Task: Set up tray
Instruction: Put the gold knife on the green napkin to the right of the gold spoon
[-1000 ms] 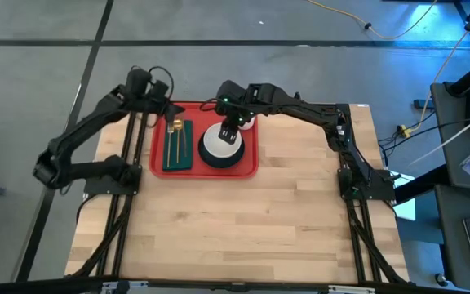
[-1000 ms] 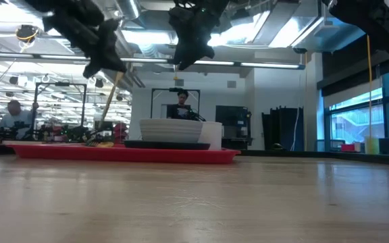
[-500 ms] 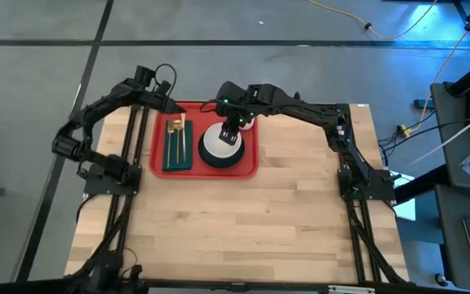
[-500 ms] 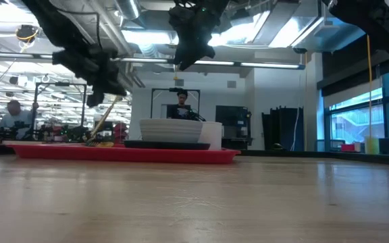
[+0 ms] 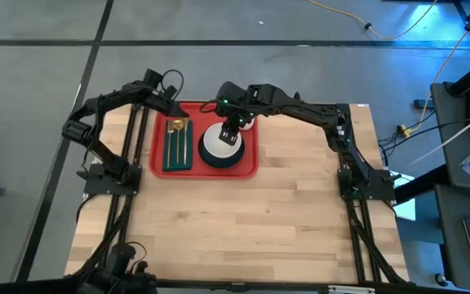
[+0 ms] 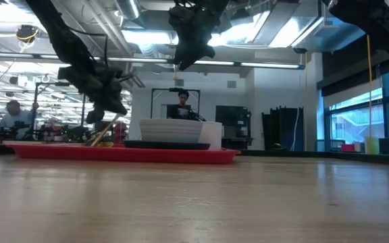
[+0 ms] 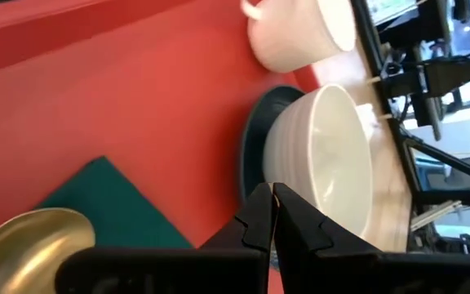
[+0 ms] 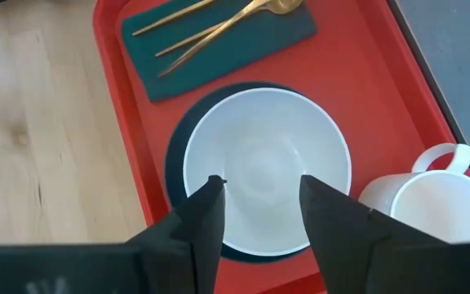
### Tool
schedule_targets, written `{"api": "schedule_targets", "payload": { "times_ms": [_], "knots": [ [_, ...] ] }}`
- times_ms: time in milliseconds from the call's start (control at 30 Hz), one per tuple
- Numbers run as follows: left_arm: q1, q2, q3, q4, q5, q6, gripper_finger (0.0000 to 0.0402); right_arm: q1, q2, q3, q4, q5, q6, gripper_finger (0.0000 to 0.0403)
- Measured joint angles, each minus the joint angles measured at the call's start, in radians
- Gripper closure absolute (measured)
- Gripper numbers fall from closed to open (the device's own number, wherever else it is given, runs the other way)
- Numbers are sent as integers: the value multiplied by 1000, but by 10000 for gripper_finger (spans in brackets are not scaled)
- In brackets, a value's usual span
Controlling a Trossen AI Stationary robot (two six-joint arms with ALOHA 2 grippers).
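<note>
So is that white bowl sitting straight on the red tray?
No, the white bowl rests on a dark plate, and that plate sits on the red tray.

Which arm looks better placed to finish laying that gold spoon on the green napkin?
The left. Its pincer is shut and low over the green napkin where the gold spoon lies, while the right pincer hangs open above the white bowl.

Your near table (image 5: 243,229) half lies bare; on the red tray (image 5: 251,167), the white bowl (image 5: 221,144), mug (image 5: 247,122) and napkin (image 5: 177,155) crowd it.
</note>
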Motion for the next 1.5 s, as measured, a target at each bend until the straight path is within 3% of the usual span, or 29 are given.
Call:
{"api": "schedule_targets", "payload": {
  "times_ms": [333,500,867,1133,1500],
  "knots": [
    [0,9,0,7,-79,-13,400,0,0,0,0,0,-1,242],
    [0,9,0,7,-187,-25,400,0,0,0,0,0,-2,242],
    [-50,9,0,19,-303,-25,395,0,0,0,2,0,-5,242],
    [-63,9,-2,83,-303,-130,399,0,0,0,2,0,-6,242],
    [-39,-2,-2,86,-155,-198,400,0,0,0,1,0,-7,242]
  ]
}}
